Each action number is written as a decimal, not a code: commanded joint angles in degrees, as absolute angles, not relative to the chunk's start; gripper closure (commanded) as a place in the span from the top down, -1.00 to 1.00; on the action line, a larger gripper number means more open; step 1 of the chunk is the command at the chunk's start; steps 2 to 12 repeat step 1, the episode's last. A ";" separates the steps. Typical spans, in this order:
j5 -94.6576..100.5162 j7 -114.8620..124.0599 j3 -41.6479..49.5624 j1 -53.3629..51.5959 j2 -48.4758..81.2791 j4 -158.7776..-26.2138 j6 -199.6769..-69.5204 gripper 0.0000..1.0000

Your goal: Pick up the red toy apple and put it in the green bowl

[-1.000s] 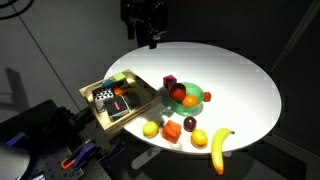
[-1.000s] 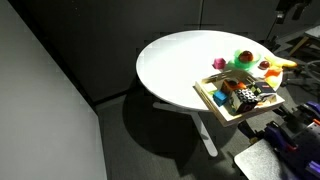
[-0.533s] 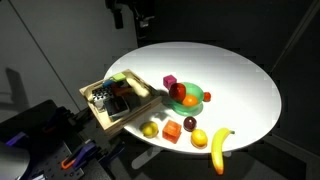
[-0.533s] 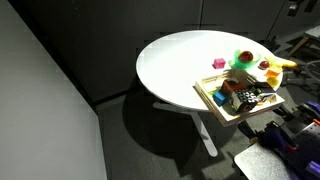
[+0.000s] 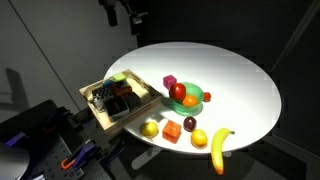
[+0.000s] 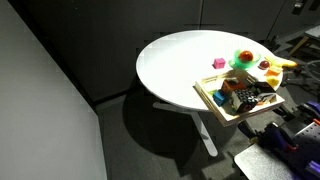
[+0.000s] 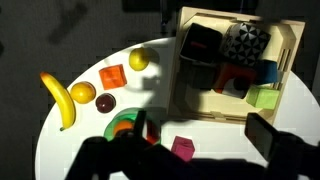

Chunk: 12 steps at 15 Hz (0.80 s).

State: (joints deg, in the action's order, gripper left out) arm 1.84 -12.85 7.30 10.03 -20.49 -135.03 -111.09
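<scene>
The red toy apple [image 5: 178,92] lies inside the green bowl [image 5: 197,93] beside an orange fruit, right of the table's middle. The bowl also shows in an exterior view [image 6: 243,57], with the apple as a red spot in it. In the wrist view the bowl's rim [image 7: 118,122] shows at the lower left, and the apple is mostly hidden behind a dark finger. My gripper [image 7: 203,135] is open and empty, high above the table. In an exterior view it hangs near the top edge [image 5: 128,14], well clear of the bowl.
A wooden tray [image 5: 140,108] of blocks sits at the table's edge. A magenta cube [image 5: 170,81], dark maroon fruit [image 5: 190,123], red-orange cube [image 5: 172,130], lemon [image 5: 151,129], orange [image 5: 199,138] and banana [image 5: 219,148] lie around the bowl.
My gripper has risen and drawn back toward the top left of the exterior view, away from the table. The objects on the table have not moved.
</scene>
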 commanded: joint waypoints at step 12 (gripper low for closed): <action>2.21 -12.54 8.31 8.91 -20.50 -134.93 -110.98 1.00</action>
